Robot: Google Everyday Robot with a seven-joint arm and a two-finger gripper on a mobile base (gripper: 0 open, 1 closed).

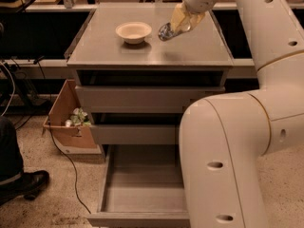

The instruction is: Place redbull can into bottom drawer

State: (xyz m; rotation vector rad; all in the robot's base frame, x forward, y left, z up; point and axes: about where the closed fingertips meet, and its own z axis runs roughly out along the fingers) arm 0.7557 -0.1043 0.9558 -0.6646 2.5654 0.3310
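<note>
The redbull can (166,32) is a small silver can, tilted, held in my gripper (174,27) above the grey cabinet top (142,53), just right of the cream bowl (134,32). The gripper's yellowish fingers (182,19) are closed around the can, and its round silver end points down and left. The bottom drawer (137,189) is pulled open at the cabinet's foot, its plain grey inside showing nothing in it. My arm's white body (228,151) hides the drawer's right part.
Two shallower grey drawers (137,99) sit above the bottom one, both slightly open. A cardboard box (64,122) with scraps stands on the floor at the left. A person's leg and shoe (21,182) are at the lower left, and a cable (66,160) trails on the floor.
</note>
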